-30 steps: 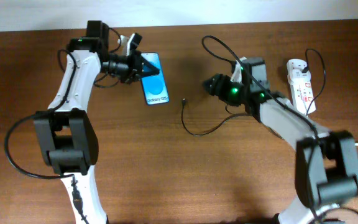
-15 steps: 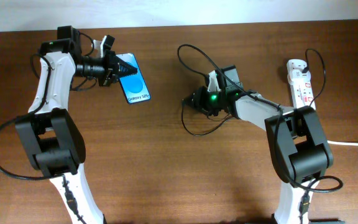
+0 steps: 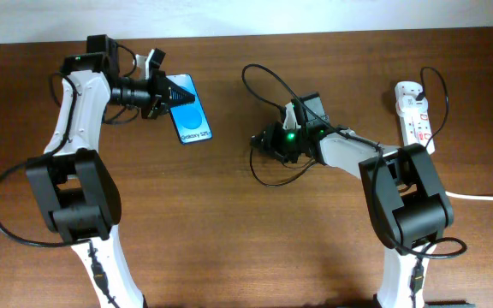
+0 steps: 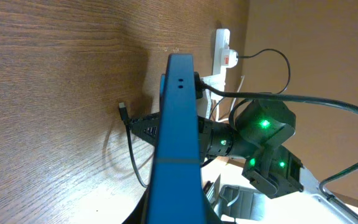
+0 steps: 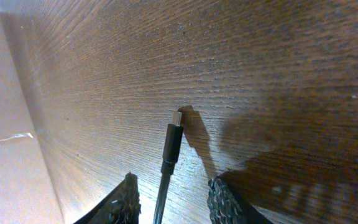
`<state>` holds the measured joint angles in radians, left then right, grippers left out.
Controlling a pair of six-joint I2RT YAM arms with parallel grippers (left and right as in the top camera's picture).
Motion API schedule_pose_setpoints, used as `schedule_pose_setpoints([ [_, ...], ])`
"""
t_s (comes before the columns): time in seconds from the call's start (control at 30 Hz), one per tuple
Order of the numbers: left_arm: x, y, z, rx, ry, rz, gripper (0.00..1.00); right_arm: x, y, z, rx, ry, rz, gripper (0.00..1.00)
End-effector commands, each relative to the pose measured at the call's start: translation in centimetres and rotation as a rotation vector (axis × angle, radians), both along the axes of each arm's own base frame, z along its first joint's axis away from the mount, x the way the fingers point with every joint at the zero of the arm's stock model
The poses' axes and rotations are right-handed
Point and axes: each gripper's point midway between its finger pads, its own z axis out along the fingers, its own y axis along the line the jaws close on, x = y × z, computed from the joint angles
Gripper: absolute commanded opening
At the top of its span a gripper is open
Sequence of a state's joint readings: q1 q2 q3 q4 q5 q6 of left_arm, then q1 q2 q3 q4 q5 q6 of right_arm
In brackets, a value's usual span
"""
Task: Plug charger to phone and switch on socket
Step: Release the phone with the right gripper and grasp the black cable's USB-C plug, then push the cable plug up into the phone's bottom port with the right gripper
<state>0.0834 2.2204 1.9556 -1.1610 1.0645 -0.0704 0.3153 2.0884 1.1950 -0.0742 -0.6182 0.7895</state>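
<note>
Two grippers are seen over the wooden table [image 3: 255, 248]. From overhead, the left gripper [image 3: 163, 92] is closed on the upper end of the phone [image 3: 192, 115], whose blue screen is turned up toward the camera at the left of the table. In the left wrist view the same phone [image 4: 179, 124] is shown only edge-on, as a narrow blue bar, and the gripping fingers cannot be made out. The right gripper [image 3: 265, 140] is placed near the middle of the table at the free end of the charger cable [image 3: 264, 182], but how wide it stands cannot be judged from above. That is settled by the right wrist view: the gripper [image 5: 173, 190] is spread open, with the cable [image 5: 169, 155] lying between the fingers [image 5: 124, 200] and touched by neither. The power strip [image 3: 414, 115] is seen at the far right, well apart from the phone.
</note>
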Motion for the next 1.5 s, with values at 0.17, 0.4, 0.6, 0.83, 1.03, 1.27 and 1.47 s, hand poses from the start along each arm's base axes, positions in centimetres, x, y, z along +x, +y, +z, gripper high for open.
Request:
schedule_pose_setpoints([
  [0.17,0.0,-0.2,0.8,-0.004,-0.032,-0.013,0.00,-0.1,0.9,-1.5,-0.002,0.045,-0.028,0.39],
  [0.4,0.0,-0.3,0.8,-0.004,-0.032,-0.014,0.00,-0.3,1.5,-1.6,0.004,0.074,-0.051,0.33],
  [0.6,-0.1,-0.3,0.8,-0.004,-0.031,-0.015,0.00,-0.3,1.6,-1.7,-0.001,0.067,-0.050,0.24],
  [0.83,-0.1,-0.3,0.8,-0.004,-0.031,-0.015,0.00,-0.2,1.8,1.4,0.095,-0.045,0.092,0.04],
  [1.03,-0.5,-1.8,4.0,-0.199,-0.107,-0.073,0.00,-3.2,-1.2,18.1,0.368,-0.479,0.423,0.04],
  [1.27,-2.1,-5.6,7.7,-0.406,-0.303,-0.219,0.00,-11.2,-5.6,24.0,0.317,-0.553,0.476,0.04],
  [1.47,-3.6,-8.7,8.9,-0.490,-0.269,-0.283,0.00,-12.0,-6.2,19.9,0.328,-0.443,0.328,0.04],
])
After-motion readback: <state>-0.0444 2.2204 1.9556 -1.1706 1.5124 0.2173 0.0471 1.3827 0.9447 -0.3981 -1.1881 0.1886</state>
